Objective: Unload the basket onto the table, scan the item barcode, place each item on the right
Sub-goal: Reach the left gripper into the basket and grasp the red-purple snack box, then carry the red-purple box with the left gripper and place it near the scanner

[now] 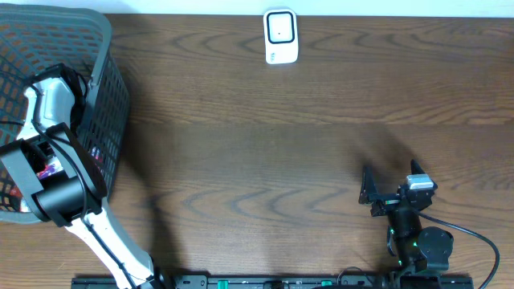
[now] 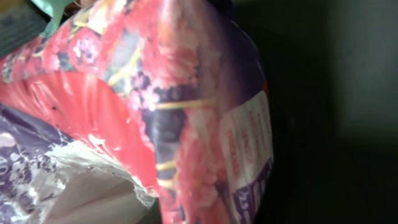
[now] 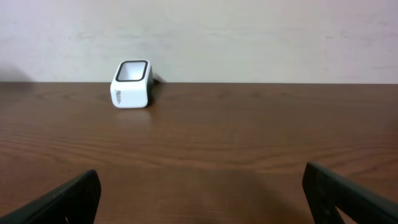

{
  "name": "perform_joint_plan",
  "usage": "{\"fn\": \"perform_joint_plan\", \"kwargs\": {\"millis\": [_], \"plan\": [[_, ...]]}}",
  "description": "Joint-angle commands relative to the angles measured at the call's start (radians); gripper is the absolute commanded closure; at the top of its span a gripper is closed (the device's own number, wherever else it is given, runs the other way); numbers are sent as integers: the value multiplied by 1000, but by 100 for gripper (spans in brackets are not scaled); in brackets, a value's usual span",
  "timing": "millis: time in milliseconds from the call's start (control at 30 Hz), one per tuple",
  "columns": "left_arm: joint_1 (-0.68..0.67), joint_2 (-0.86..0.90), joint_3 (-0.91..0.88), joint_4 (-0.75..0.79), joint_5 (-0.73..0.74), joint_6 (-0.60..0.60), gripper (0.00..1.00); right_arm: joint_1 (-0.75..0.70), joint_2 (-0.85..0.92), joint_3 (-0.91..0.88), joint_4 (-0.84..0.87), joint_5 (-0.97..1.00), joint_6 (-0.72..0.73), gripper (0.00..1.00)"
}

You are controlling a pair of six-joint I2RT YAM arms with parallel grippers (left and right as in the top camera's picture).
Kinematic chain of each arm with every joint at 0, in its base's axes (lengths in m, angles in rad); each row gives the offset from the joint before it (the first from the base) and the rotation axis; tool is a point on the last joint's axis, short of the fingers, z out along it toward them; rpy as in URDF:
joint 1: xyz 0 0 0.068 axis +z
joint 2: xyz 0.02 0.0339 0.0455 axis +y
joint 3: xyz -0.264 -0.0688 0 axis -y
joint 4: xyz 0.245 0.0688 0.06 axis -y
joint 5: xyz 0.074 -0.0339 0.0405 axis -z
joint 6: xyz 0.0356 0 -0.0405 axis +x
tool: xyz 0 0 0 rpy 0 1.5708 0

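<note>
Right gripper (image 1: 391,185): low on the right, by the near edge of the table. It is wide open. Nothing is in it.
Left gripper (image 1: 46,164): on the left, reaching down into the basket. It is squeezed tight. I cannot tell if it has hold of the packet.
Packet (image 2: 155,106): red and purple with flowers, shiny and crinkly, with a white label on one side. It lies in the basket. It fills most of the left wrist view, very close up.
Basket (image 1: 108,88): gray, with mesh sides, at the left end of the table.
Table (image 1: 265,160): dark brown wood.
Scanner (image 1: 281,36): a small white box with a dark-rimmed window. It stands at the far edge, well apart from both arms.
Wall (image 3: 249,37): pale, behind the scanner.
</note>
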Motion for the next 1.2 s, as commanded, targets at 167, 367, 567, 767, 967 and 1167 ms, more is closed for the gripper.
{"fn": "perform_joint_plan", "kwargs": {"millis": [167,367,567,767,967,1167], "plan": [[2,-97,192,-132,23,11,92,-14,-5,-2,-2,1,6,1],[2,-335,240,-78,47,11,92,-14,-5,-2,-2,1,6,1],[-8,-576,240,19,54,13,92,-14,-5,-2,-2,1,6,1],[-61,-766,240,166,235,169,92,-14,-5,-2,-2,1,6,1],[-205,-877,240,291,572,316,92,-14,-5,-2,-2,1,6,1],[-476,-855,231,321,648,425,92,-14,-5,-2,-2,1,6,1]]}}
